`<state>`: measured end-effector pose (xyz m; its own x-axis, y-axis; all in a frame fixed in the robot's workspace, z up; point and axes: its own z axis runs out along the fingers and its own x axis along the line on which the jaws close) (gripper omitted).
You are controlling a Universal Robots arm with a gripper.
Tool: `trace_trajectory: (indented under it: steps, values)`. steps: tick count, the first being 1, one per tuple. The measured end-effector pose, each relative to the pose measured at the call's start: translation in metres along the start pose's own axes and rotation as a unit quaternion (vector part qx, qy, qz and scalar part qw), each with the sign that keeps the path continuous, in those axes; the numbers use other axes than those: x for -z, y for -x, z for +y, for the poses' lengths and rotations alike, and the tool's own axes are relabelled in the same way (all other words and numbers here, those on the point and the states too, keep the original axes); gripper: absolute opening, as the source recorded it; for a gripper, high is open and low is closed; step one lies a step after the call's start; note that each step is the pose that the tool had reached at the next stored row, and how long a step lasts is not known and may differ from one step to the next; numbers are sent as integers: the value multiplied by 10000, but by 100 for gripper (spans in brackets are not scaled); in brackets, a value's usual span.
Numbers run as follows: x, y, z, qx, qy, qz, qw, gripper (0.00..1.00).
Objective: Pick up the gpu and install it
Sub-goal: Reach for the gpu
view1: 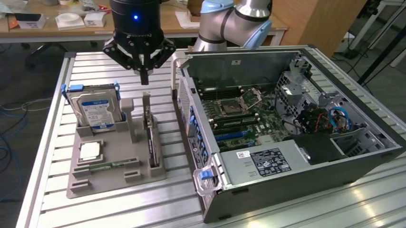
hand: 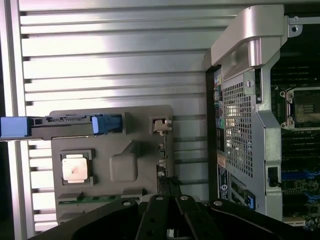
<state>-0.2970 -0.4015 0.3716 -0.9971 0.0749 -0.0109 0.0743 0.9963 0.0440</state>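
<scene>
Overhead, closed empty hand (view1: pixel 144 80), vertical, above the upright gpu (view1: pixel 153 142).

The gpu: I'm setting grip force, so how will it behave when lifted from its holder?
The gpu looks like a rigid card, so it probably won't flex. It stands thin and edge-on in the holder, so once freed a sideways nudge could tip it. Its narrow top edge may slip.

gpu (view1: pixel 151 137) upright in holder (view1: pixel 104 185) beside case (view1: pixel 285 192)
</scene>
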Motion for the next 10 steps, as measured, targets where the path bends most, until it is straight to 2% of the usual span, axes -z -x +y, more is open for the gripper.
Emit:
trace_trajectory:
  steps: [4,6,7,9,10]
  values:
    - [0,0,0,0,0,0,10000,11]
    - [0,0,0,0,0,0,10000,23]
    - [0,0,0,0,0,0,10000,23]
    - [0,0,0,0,0,0,10000,35]
    - [0,0,0,0,0,0,10000,35]
